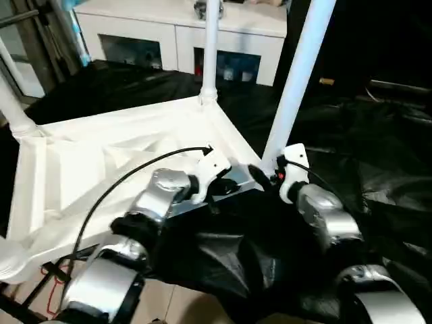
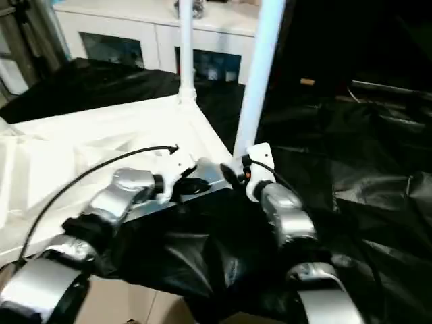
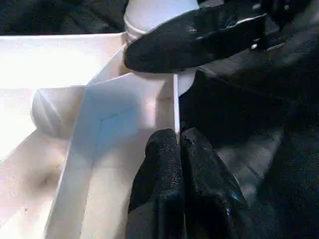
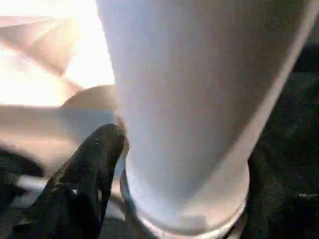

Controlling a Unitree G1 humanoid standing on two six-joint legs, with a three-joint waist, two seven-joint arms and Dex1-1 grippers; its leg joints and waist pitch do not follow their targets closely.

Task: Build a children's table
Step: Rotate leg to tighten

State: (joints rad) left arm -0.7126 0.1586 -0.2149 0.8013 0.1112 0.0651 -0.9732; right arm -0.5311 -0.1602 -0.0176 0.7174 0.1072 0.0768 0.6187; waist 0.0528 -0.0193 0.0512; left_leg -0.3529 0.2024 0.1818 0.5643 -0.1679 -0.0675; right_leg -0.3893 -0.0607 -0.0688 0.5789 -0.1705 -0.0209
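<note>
Tabletop (image 1: 101, 169) lying underside up on black sheeting (image 1: 378, 155), ribs and corner sockets facing the ceiling so legs can drop in from above. Far leg (image 1: 210, 47) already standing in the back corner socket; another leg (image 1: 13, 108) upright at the left corner, with a third corner (image 1: 10, 260) at the lower left whose state cannot be read.

Near-right leg (image 1: 297, 74) standing in the socket closest to the robot, tilted slightly rightward towards its top. Right gripper (image 1: 270, 172) open around the base of that leg, one black finger (image 4: 84, 174) pressed against the tube just above its collar, probably to steady and push it home. Left gripper (image 3: 179, 144) pinched narrow on the thin rim of the tabletop beside the same socket, most likely bracing the top so it does not slide while the leg is seated. In the left wrist view, the right gripper's finger (image 3: 199, 37) wrapping the leg base just beyond the held edge.

Both grippers crowded into one corner, nearly touching, little slack between them. Open sheeting to the right and front, free of obstacles. Cabinet (image 1: 182, 30) well behind, clear of the legs. Tabletop's near edge close to the sheeting's drop, so a hard shove risks shifting the whole top.
</note>
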